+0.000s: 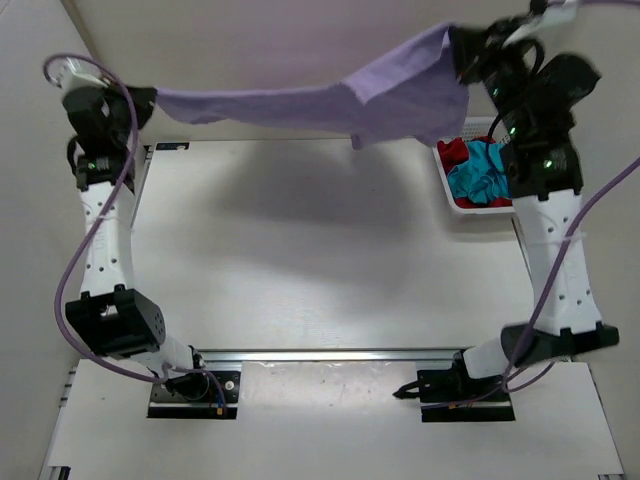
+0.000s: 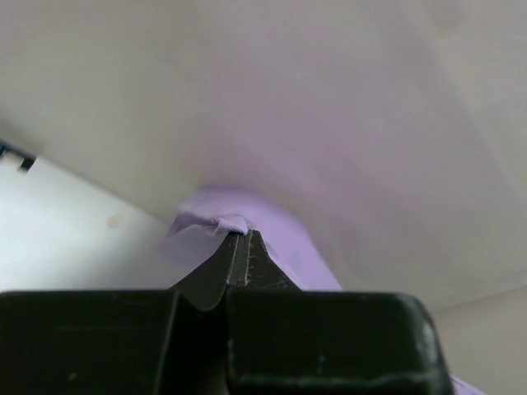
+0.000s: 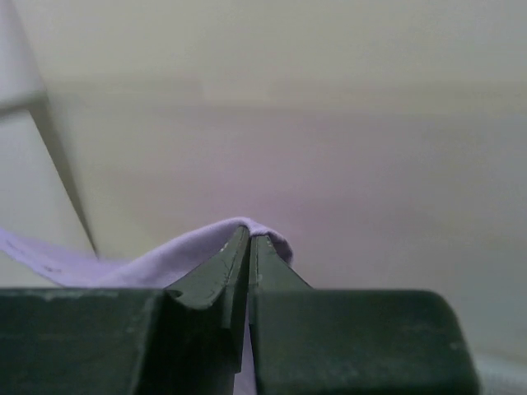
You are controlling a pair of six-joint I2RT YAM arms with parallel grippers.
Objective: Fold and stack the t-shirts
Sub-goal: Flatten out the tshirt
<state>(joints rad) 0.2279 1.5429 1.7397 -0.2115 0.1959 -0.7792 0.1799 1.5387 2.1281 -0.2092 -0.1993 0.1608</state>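
Observation:
A lavender t-shirt hangs stretched in the air above the far side of the table, held at both ends. My left gripper is shut on its left end; in the left wrist view the lavender t-shirt bunches over that gripper. My right gripper is shut on the right end, higher up; the lavender t-shirt wraps over that gripper. A deep red t-shirt and a teal t-shirt lie crumpled in the white basket at the right.
The white table lies below the hanging shirt, with a shadow on it. Both arm bases are bolted at the near edge. Purple cables loop beside each arm. The right arm stands just in front of the basket.

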